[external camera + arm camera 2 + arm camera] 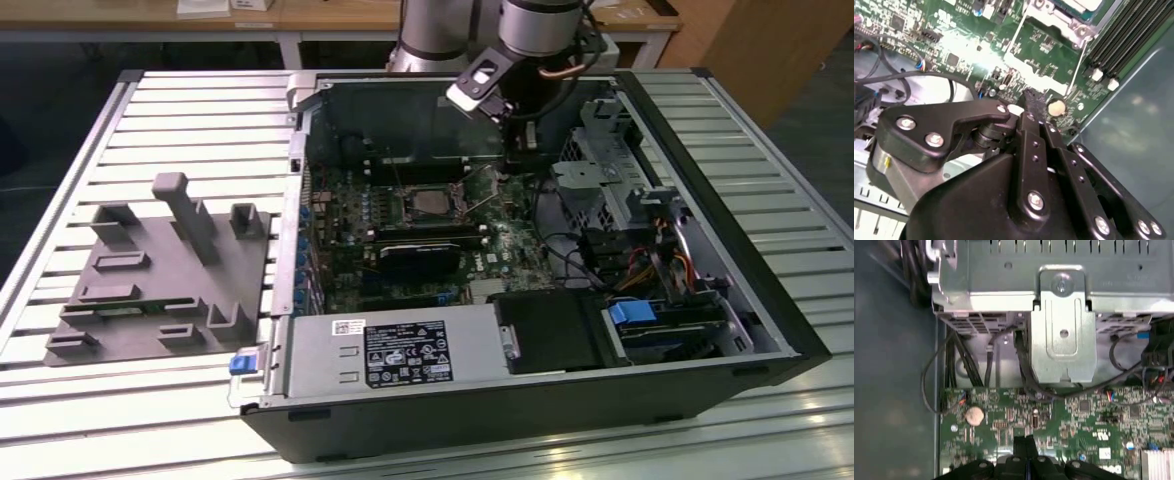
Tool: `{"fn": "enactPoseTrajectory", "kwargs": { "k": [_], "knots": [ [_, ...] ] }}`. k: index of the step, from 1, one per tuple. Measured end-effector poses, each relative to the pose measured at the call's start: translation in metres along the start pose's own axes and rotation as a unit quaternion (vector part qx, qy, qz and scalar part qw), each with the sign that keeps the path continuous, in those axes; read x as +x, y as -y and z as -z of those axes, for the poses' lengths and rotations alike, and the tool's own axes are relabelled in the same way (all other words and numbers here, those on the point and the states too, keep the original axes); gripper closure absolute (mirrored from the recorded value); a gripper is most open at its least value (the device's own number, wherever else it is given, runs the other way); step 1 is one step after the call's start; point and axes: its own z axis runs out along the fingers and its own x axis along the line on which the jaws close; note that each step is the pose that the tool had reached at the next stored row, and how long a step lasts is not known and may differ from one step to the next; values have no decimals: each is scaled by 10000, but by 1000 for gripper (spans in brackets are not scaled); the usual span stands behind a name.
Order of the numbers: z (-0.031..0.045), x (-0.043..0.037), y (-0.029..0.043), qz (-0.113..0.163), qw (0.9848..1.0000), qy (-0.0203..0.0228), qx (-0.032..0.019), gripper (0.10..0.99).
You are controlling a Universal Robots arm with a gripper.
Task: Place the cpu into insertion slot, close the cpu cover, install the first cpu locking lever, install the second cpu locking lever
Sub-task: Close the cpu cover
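- The gripper (1032, 102) was seen with its fingers pinched together and nothing caught between them. The tips were hung just over the motherboard (1084, 415), near the coin cell (974, 415).
- The cpu (430, 203) was found already seated in the insertion slot (398, 204), mid-board, off to the exterior view's left of the gripper.
- Whether the cpu cover (1054, 22) was fully down couldn't be told, tbh.
- Biggest worry: a thin locking lever (1077, 70) could be slipped off those narrow tips and sprung back.
- Board parts could get scraped, or the cables (1024, 370) snagged, if the arm was dropped too low.
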Motion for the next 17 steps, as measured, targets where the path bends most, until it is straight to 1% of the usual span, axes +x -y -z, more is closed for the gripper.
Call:
{"fn": "enactPoseTrajectory", "kwargs": {
  "k": [7, 13, 17],
  "knots": [
    [-56, 2, -45, 0, 10000, 1, 0, 984],
    [-133, 3, -52, -1, 10000, 0, 0, 984],
    [-138, 3, -52, 0, 10000, 2, 0, 984]
  ]
}}
